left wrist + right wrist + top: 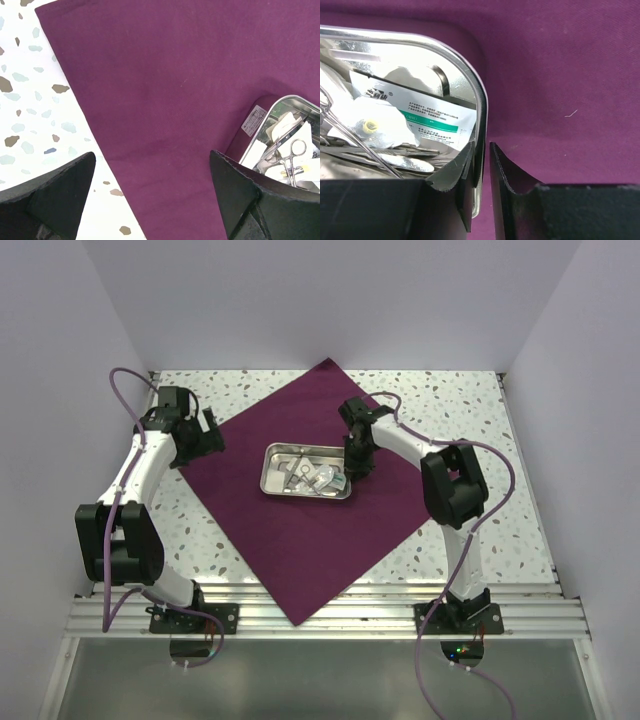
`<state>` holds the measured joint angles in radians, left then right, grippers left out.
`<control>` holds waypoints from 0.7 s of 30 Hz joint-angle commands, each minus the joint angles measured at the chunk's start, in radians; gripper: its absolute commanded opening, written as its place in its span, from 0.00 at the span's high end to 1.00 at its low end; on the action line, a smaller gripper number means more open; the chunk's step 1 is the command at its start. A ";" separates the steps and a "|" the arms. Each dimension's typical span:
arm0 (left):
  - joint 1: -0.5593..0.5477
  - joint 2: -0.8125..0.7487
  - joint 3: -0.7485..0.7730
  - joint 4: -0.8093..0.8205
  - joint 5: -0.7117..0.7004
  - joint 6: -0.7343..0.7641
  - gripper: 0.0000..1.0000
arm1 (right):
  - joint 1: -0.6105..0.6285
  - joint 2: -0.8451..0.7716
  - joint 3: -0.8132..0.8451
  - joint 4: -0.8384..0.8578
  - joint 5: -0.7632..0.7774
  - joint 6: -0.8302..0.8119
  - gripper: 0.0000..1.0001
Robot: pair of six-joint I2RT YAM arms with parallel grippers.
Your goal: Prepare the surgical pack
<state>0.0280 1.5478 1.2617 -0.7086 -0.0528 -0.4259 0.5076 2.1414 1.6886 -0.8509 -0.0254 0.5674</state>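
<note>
Top external: maroon fabric drape [300,550], likely limp and light, lies flat under shiny steel rectangular tray [266,472]; best pinched at a corner. Left gripper [152,155] gapes left of tray; right gripper [482,147] straddles tray's rim, clamping unclear

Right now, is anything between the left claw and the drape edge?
Nothing visible. The left claw hangs open over a bare edge of the drape; the steel tray lies farther in, its rim straddled by the right claw.
</note>
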 commanded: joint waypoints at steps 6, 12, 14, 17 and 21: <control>0.009 -0.020 0.002 0.049 0.014 0.016 0.01 | -0.020 -0.051 -0.015 -0.004 0.015 -0.006 0.79; 0.007 -0.023 -0.002 0.046 0.001 0.018 0.01 | -0.021 -0.058 0.002 -0.017 0.007 -0.018 0.52; 0.009 -0.026 -0.004 0.038 -0.013 0.016 0.00 | -0.020 -0.084 0.013 -0.040 0.021 -0.038 0.41; 0.009 -0.029 -0.005 0.024 -0.041 0.010 0.01 | -0.021 -0.138 0.023 -0.085 0.070 -0.084 0.19; 0.009 -0.032 -0.016 0.001 -0.085 -0.010 0.01 | -0.021 -0.245 0.016 -0.148 0.105 -0.193 0.01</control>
<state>0.0280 1.5478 1.2594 -0.7002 -0.0872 -0.4271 0.4896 2.0506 1.6810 -0.9272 0.0303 0.4732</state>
